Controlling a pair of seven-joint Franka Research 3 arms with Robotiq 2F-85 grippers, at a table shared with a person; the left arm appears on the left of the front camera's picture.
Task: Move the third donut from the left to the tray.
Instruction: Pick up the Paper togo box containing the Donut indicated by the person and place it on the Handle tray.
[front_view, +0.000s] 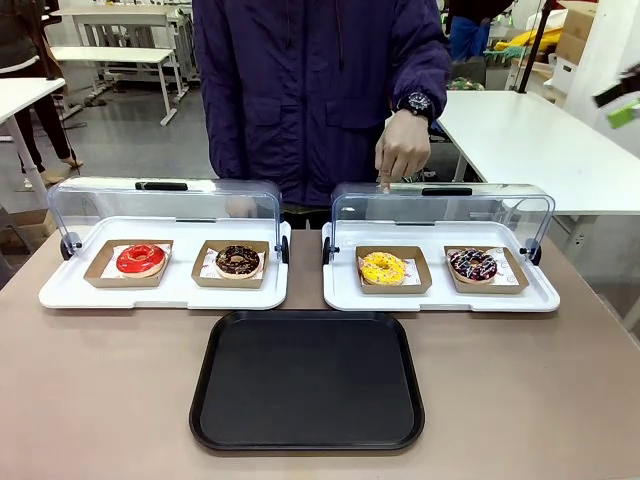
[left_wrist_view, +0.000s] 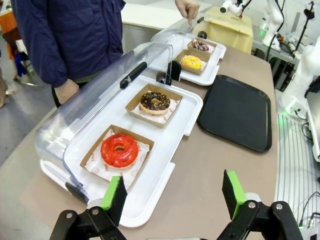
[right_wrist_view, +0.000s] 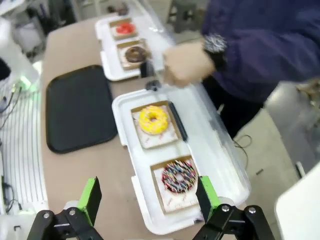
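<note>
The ring donut with bright yellow glaze and light sprinkles (front_view: 383, 267) sits in its shallow brown cardboard holder (front_view: 420, 276) on the left half of the right-hand white plastic tray (front_view: 440, 301). That tray's clear domed lid (front_view: 440, 213) is rolled back, with a person's hand (front_view: 402, 150) at its top. The donut looks light, soft and sticky (glaze would smear under pads), so the stiffer holder's rim seems the better pinch point. The large flat black plastic tray (front_view: 307, 380) lies just in front on the brown worktop (front_view: 100, 400). The left claw (left_wrist_view: 175, 194) and right claw (right_wrist_view: 148, 196) both hang with fingers apart, empty.
</note>
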